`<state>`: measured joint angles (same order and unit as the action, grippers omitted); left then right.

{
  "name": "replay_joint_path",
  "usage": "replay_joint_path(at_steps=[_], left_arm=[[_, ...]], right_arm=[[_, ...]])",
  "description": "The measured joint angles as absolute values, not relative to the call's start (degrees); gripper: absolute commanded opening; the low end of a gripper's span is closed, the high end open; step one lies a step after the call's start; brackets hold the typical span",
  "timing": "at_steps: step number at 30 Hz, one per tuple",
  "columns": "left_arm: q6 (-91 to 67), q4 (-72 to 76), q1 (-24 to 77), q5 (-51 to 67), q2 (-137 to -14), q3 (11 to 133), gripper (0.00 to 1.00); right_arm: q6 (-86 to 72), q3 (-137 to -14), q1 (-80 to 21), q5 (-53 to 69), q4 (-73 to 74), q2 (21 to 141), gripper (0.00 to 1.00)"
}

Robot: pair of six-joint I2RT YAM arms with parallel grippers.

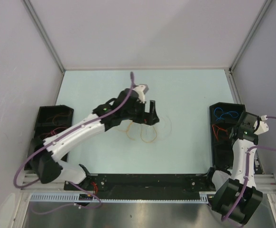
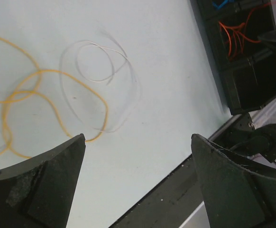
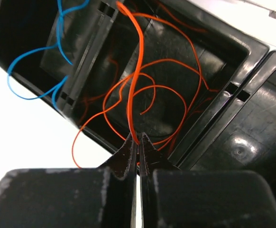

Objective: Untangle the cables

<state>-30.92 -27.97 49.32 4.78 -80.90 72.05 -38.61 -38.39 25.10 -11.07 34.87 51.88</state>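
Note:
Orange cables (image 1: 143, 134) lie in tangled loops on the pale table, with a thin pale cable (image 1: 165, 124) curling beside them. In the left wrist view the orange loops (image 2: 57, 71) and the pale loop (image 2: 102, 47) lie ahead of my left gripper (image 2: 138, 137). It hovers open above the table with nothing between its fingers. My left gripper (image 1: 151, 115) hangs high over the far edge of the tangle. My right gripper (image 3: 138, 138) is shut on an orange-red cable (image 3: 138, 71) over a black bin compartment. A blue cable (image 3: 29, 90) lies in the neighbouring compartment.
A black compartment bin (image 1: 222, 142) stands at the table's right edge, holding the blue cable (image 1: 225, 114) and the orange-red one (image 1: 218, 130). A second black bin (image 1: 45, 114) with red wires sits at the left edge. A black rail (image 1: 142, 180) runs along the near edge.

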Motion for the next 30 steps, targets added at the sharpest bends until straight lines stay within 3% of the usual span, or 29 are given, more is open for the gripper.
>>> replay_joint_path(at_steps=[7, 22, 25, 26, 30], left_arm=[[-28.67, -30.04, 43.35, 3.53, -70.83, 65.76, 0.98], [-28.49, -29.67, 41.06, -2.31, -70.35, 59.07, 0.98], [-28.49, -29.67, 40.99, -3.51, -70.39, 59.02, 0.98], [-28.49, -29.67, 40.99, -4.12, -70.5, 59.0, 0.98], [-28.56, -29.28, 40.86, -6.37, -72.14, 59.0, 0.97]], right_arm=[[-39.48, -36.34, 25.08, -10.66, 31.64, 55.86, 0.0], [-38.74, -33.71, 25.3, -0.89, 23.22, 66.39, 0.0], [-38.3, -33.61, 25.36, 2.09, 22.81, 66.67, 0.09], [-38.04, -33.61, 25.36, 2.81, 22.81, 66.39, 0.21], [-35.94, -34.35, 25.36, 4.69, 24.99, 63.05, 0.52]])
